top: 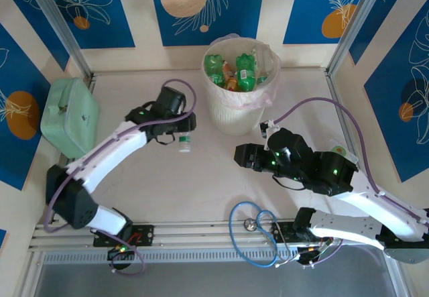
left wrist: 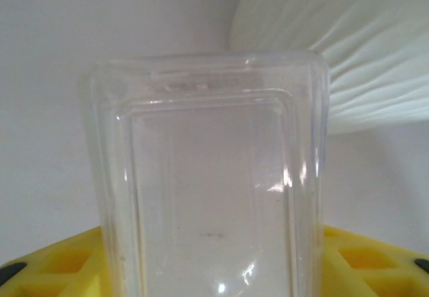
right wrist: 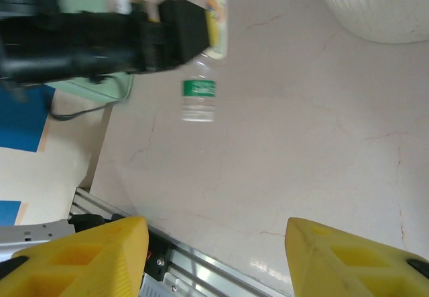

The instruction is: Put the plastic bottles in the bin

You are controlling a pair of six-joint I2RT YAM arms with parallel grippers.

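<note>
We work on a pale, faintly veined tabletop [top: 201,190] - cream walls behind carry blue leaf-print panels [top: 201,5]. Our left gripper [top: 179,135] clamps a clear bottle [top: 184,143] with a green label, near the ribbed cream bin [top: 231,112] - green bottles [top: 245,69] sit inside. Our right gripper [right wrist: 214,253] has its yellow fingers spread wide.

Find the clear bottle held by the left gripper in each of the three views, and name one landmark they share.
Top external: the clear bottle hangs at the left gripper, left of the bin.
Left wrist: close up, at the centre.
Right wrist: upper centre, below the left gripper.
Shared landmark: the bin, at upper right in both wrist views.
</note>
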